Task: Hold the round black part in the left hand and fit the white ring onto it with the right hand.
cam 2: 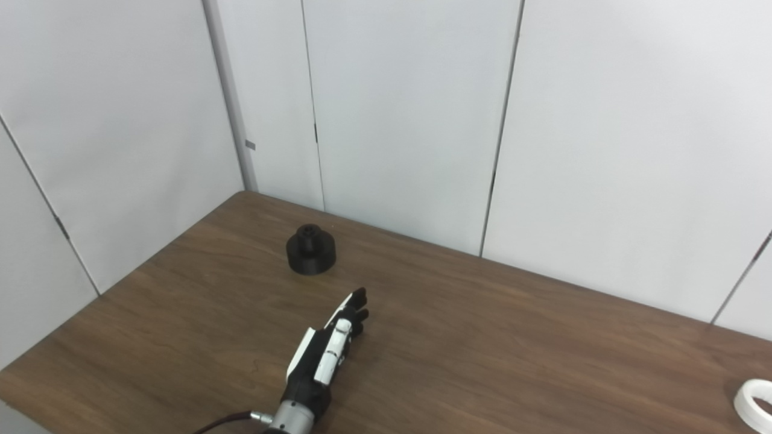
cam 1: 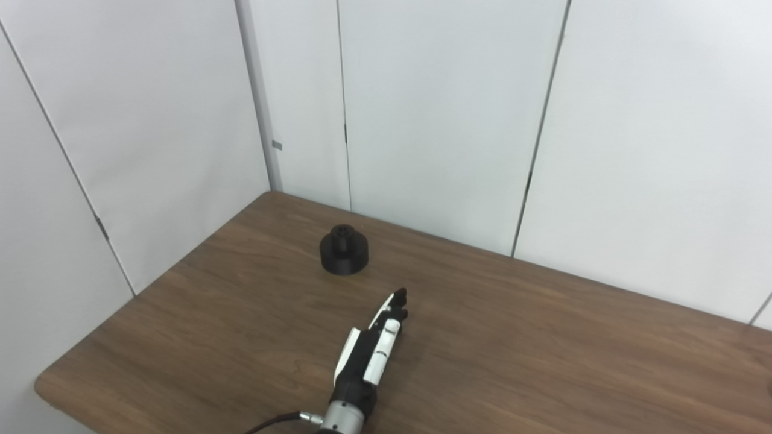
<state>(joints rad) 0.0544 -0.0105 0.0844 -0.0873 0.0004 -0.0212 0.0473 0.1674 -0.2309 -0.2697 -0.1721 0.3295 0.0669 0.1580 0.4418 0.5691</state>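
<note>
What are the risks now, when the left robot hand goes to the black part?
1. The left robot hand is open and apart from the black part; its straight fingers may push the part toward the wall instead of gripping it.
2. The white ring lies at the table's right edge and might be knocked off.

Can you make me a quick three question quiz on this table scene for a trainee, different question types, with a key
1. True or false: the left hand already grips the round black part.
2. Multiple choice: where does the white ring lie? A) on the black part B) on the table, at the right edge of the right eye view C) in the left hand
3. Fill in: the black part stands toward the table's far ____ corner.

Key: 1 false, the hand is short of the part, fingers extended, holding nothing. 2 B, seen only in the right eye view. 3 left. The right hand is out of view.
</note>
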